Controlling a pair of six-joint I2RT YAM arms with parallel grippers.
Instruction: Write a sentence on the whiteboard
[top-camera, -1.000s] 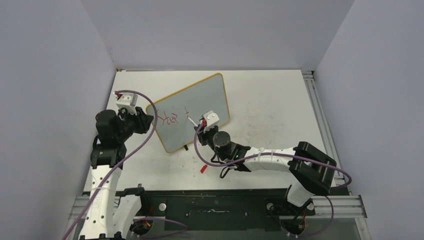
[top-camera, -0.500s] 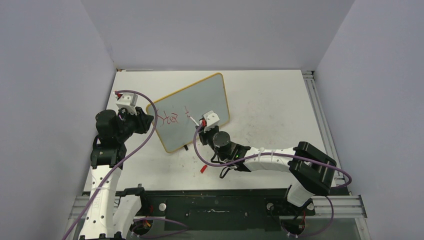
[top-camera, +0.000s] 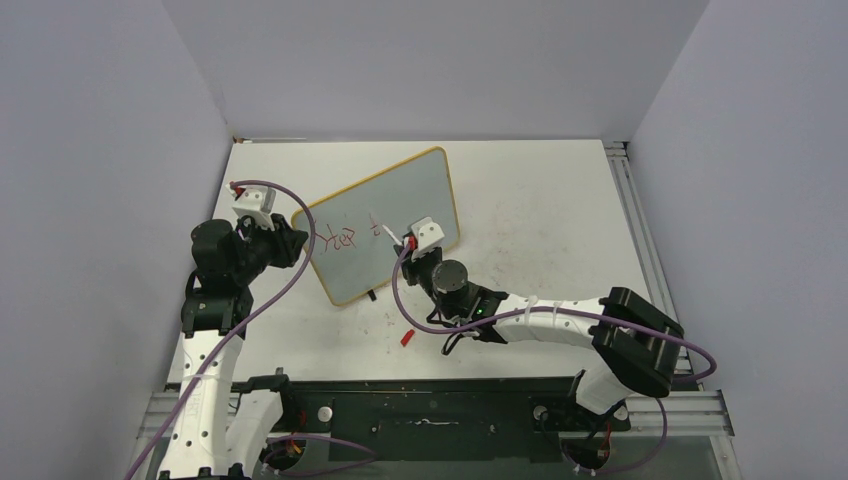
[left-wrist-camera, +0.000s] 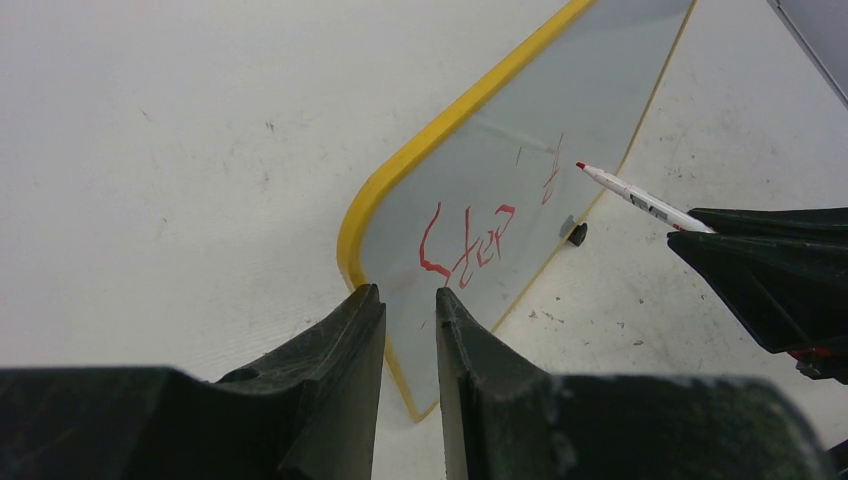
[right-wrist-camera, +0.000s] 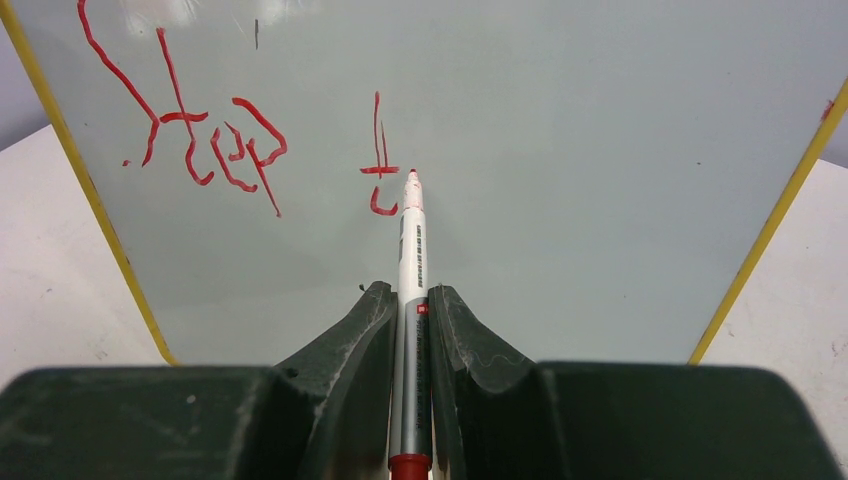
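A rectangular pale grey-white whiteboard with rounded corners and a thin, glossy yellow-orange frame stands tilted on the scuffed matte white table. It is set at an angle, left of the middle, with its small black foot resting on the tabletop. On the smooth face, the red handwritten sentence reads "Step" in thin uneven strokes, with a lone "t" to the right of it.

The right gripper, dark hard plastic with tapered fingers, is clenched on a slim white-and-grey marker with a red tip and a red end band. The tip sits just beside the "t"; whether it touches the board I cannot tell. The left gripper holds nothing near the whiteboard's lower left frame edge, the yellow rim showing through the narrow gap between its two black fingers.

Only the overhead view shows a small red cap-like piece lying on the table beside the right arm. The left wrist view shows the marker from the side, its tip pointing at the board.
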